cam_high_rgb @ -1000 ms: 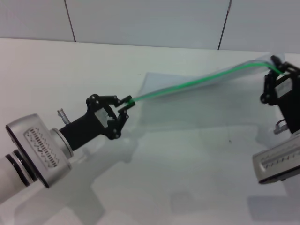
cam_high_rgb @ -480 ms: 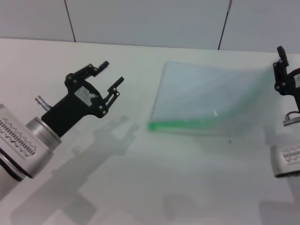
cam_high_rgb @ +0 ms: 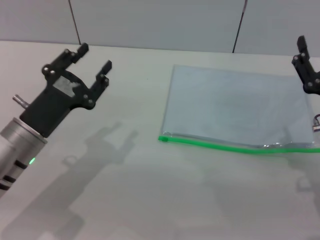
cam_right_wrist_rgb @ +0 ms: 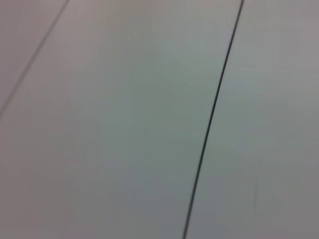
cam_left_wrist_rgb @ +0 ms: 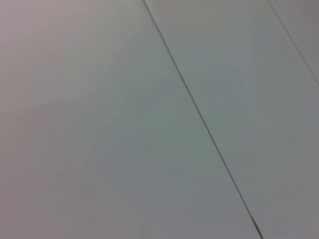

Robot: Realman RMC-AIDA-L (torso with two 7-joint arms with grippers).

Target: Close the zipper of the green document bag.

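The green document bag (cam_high_rgb: 235, 107) lies flat on the white table (cam_high_rgb: 150, 200), right of centre in the head view. Its zipper (cam_high_rgb: 240, 146) runs as a bright green strip along the long edge nearest me. My left gripper (cam_high_rgb: 95, 56) hovers well to the left of the bag, raised above the table, open and holding nothing. My right gripper (cam_high_rgb: 306, 67) is at the right border of the view, above the bag's far right corner and mostly cut off. Neither wrist view shows the bag or a gripper.
A wall of grey panels (cam_high_rgb: 160, 22) with dark seams rises behind the table. The left wrist view shows only a pale surface crossed by a dark seam (cam_left_wrist_rgb: 199, 114), and the right wrist view shows a similar seam (cam_right_wrist_rgb: 212, 119).
One second ago both grippers held the bag stretched in the air by its green edge. Both have let go, the bag has dropped flat, and the arms have drawn apart and upward.
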